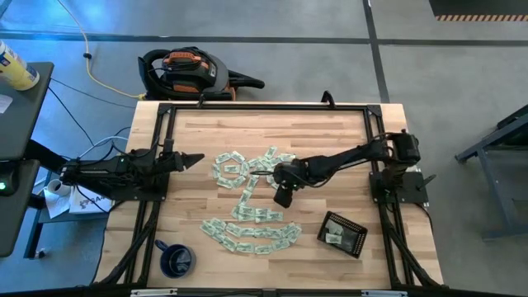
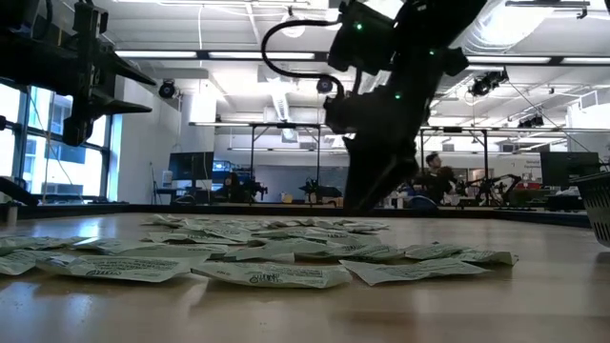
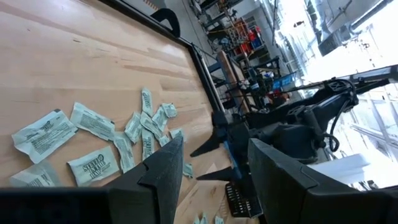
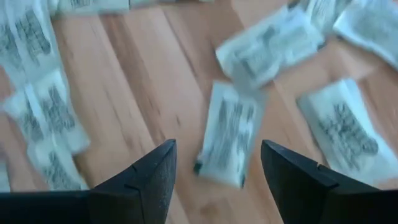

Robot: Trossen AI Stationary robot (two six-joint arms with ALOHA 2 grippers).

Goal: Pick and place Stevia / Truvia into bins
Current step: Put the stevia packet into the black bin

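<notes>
Overhead view: Stevia sachets [image 1: 247, 210] lie loose on the wooden table [image 1: 206, 140] in two groups, an upper cluster near mid-table and a curved band nearer the front edge; a black tray [image 1: 344, 233] sits toward the front right corner, well apart from both groups, with a few pale sachets inside; a dark blue mug [image 1: 176, 258] stands at front left. None of this layout can be read from the low view, which shows the sachets lying flat and the right arm descending behind them, plus people in the room beyond. Right arm reaches from its base at the right edge across to mid-table; the right gripper [image 1: 282, 195] hangs over the right part of the upper cluster. The right wrist view supplies what the overhead cannot: its fingers [image 4: 146, 177] stand apart, nothing between them, with one sachet [image 4: 227, 134] on the wood directly beyond the gap. Left arm lies extended along the left edge; the left gripper [image 3: 208, 165] is spread, empty, pointing toward the upper cluster
</notes>
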